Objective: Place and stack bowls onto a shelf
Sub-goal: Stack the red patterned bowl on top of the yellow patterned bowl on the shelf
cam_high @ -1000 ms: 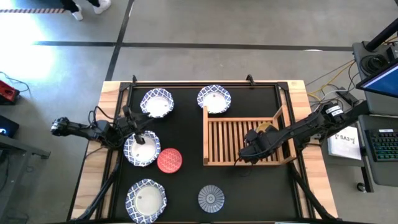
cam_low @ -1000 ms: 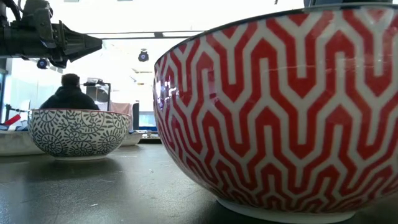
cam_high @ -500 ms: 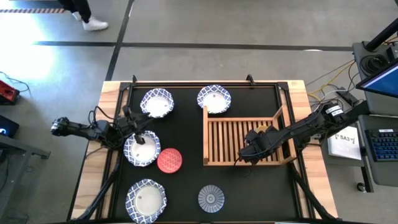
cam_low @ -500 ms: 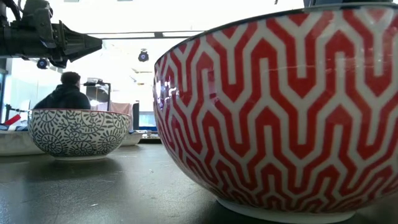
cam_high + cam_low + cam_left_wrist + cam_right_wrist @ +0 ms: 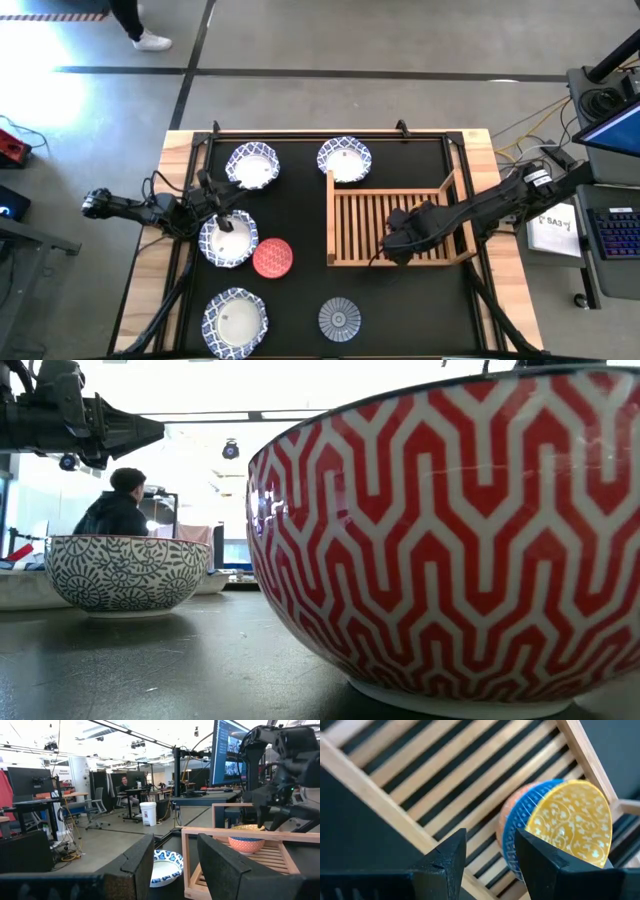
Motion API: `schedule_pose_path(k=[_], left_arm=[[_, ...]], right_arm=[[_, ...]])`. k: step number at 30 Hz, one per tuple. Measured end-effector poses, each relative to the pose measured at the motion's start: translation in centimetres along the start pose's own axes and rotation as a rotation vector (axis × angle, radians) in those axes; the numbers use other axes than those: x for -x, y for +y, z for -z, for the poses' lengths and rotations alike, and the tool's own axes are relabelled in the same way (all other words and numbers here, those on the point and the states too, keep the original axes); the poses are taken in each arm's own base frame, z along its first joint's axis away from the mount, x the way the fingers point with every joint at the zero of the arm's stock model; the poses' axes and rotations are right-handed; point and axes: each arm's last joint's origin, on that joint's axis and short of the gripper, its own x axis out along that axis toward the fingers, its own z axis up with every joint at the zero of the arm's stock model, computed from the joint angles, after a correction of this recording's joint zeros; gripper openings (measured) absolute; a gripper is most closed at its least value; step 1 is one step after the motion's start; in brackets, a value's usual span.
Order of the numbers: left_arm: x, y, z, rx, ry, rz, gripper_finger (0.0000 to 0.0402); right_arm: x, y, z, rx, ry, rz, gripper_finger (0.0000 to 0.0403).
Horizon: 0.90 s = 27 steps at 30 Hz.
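Jaws of right gripper (image 5: 487,857) apart, nothing between them; hovering over shelf (image 5: 360,228), with yellow bowl (image 5: 572,822) just ahead, nested inside orange bowl and resting on the slats near the right rail. Jaws of left gripper (image 5: 175,857) apart, empty, poised at the rim of a large blue-and-white bowl (image 5: 227,241).

Largest to smallest:
- Surface (image 5: 300,300): black mat, wooden edge.
- Shelf: right half of surface, slats running front to back.
- Large patterned bowls: four, all off the shelf; one (image 5: 344,160) just behind it, three on the left.
- Small bowls: red bowl (image 5: 272,256) and grey-blue bowl (image 5: 339,319) still on mat.

Key relation: remaining bowls lie left of, behind and in front of the shelf; left arm nearer, stretched low from the left edge. Right arm reaches in from the right, wrist angled down.
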Motion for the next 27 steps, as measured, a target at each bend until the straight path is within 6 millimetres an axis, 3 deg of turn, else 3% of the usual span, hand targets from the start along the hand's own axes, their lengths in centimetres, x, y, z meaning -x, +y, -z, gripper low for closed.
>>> schedule_pose_path(k=[18, 27], left_arm=[[0.0, 0.0, 0.0, 0.001, -0.002, 0.001, 0.0135], [0.0, 0.1, -0.5, 0.150, -0.045, 0.009, 0.0135]], right_arm=[[5.4, 1.6, -2.3, 0.127, -0.188, -0.246, 0.0121], [6.1, 2.0, -2.7, 0.176, -0.241, -0.296, 0.0122]])
